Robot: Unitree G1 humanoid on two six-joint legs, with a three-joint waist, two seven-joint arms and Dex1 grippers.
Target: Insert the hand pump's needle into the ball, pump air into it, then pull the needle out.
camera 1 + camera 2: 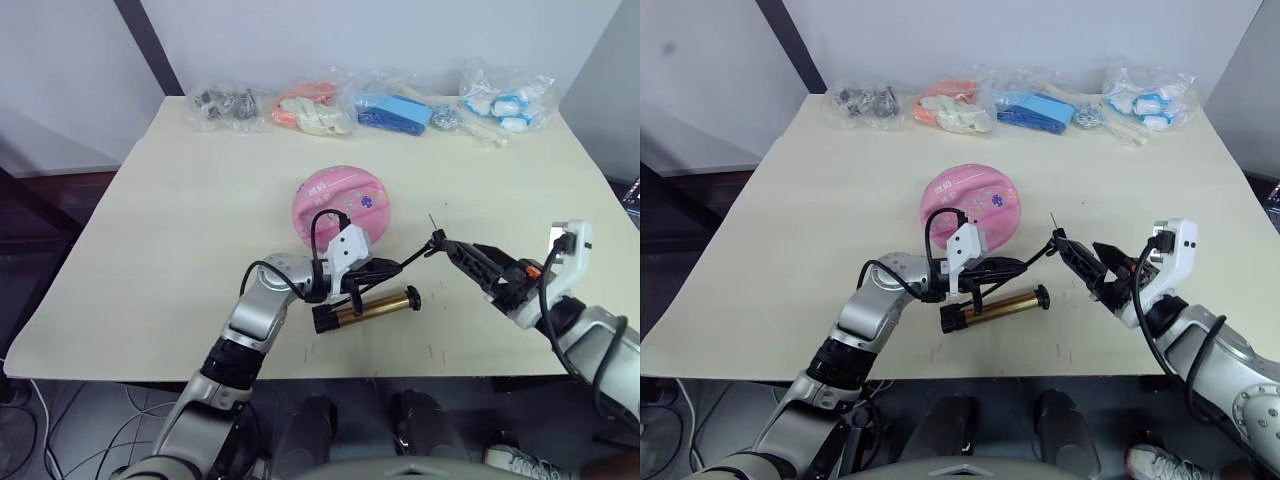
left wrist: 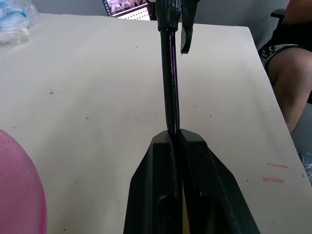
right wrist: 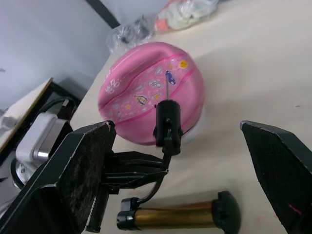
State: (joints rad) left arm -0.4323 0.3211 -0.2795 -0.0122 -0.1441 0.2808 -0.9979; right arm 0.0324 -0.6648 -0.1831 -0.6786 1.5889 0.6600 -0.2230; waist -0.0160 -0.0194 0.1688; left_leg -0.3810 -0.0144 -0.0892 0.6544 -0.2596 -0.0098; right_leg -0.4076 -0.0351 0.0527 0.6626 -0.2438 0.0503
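Observation:
The pink ball [image 1: 340, 203] sits sagging on the middle of the table [image 1: 160, 230]. In front of it is the hand pump [image 1: 372, 306], its brass barrel level just under my left gripper [image 1: 388, 267]. That gripper is shut on the pump's black hose [image 2: 169, 87]. The hose curves up to its black fitting [image 3: 168, 124], where the needle [image 3: 166, 90] points up toward the ball. My right gripper [image 1: 452, 250] is open, its fingers [image 3: 83, 170] wide apart on either side of the fitting without touching it.
Several clear bags [image 1: 320, 108] of small items line the table's far edge. A person's leg [image 2: 292, 73] is beyond the table's front edge, toward the right. The front edge runs just below the pump.

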